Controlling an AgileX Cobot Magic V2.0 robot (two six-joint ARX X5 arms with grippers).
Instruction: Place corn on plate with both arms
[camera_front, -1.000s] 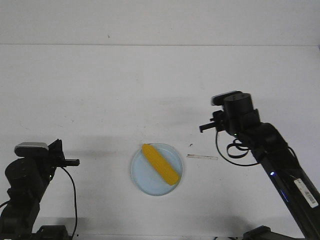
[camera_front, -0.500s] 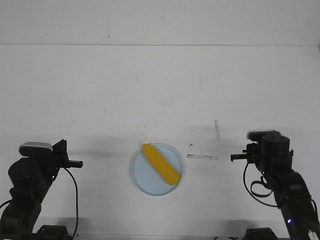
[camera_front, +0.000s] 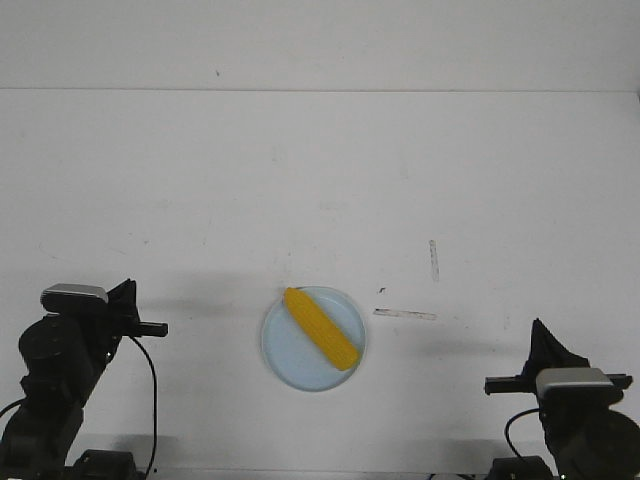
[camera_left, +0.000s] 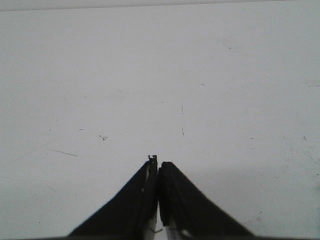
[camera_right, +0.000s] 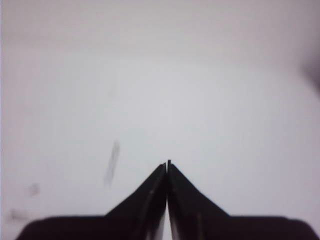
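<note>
Left arm sat low at the table's near-left corner, black jointed body with a silver-grey camera block on top, lower part cut off by the frame edge. Left gripper pointed over bare white table, its black tapered fingers pressed together, nothing between them. At centre the plate, round, shallow, pale blue with a low rim, carried the corn: smooth bright yellow tapered cob lying diagonally across it, thick end down-right, reaching nearly rim to rim. Just right of the plate lay two thin grey strips flat on the table, one roughly level, one upright farther back. Right arm was mostly cut off at the near-right corner. Right gripper closed tip to tip, empty; that wrist view was blurred, showing one grey smear. Since half a second before, the right arm had pulled back and lower; corn, plate and left arm unchanged.
</note>
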